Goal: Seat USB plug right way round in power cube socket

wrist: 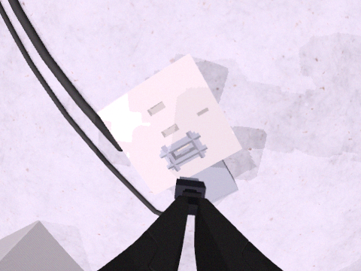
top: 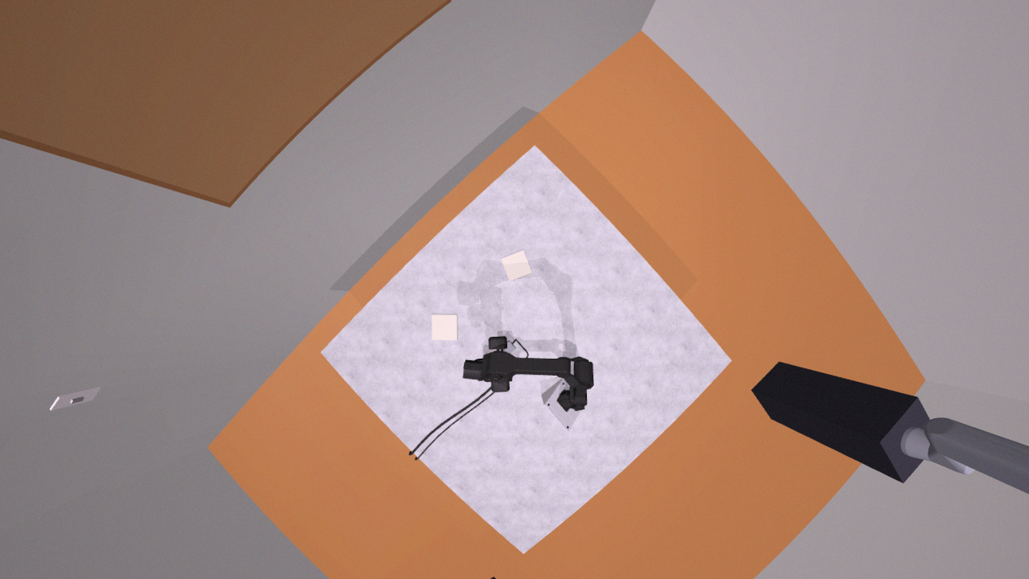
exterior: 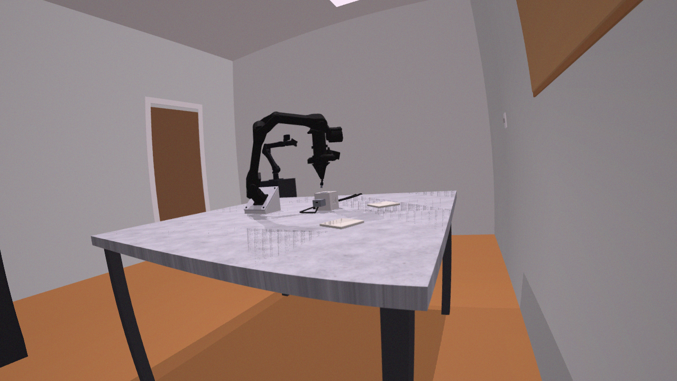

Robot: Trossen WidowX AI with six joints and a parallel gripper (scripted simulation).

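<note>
From here, the power cube has open air straight above, between it and the pincer. A grey block crowds one side; black cables run close past the cube, barring a low approach there.

The gripper pinches a small black plug above the white cube.

Below the fingers, the cube looks like smooth, pale plastic; its socket looks metallic. The table resembles mottled stone. The cables beside the fingers look like rubbery plastic.
</note>
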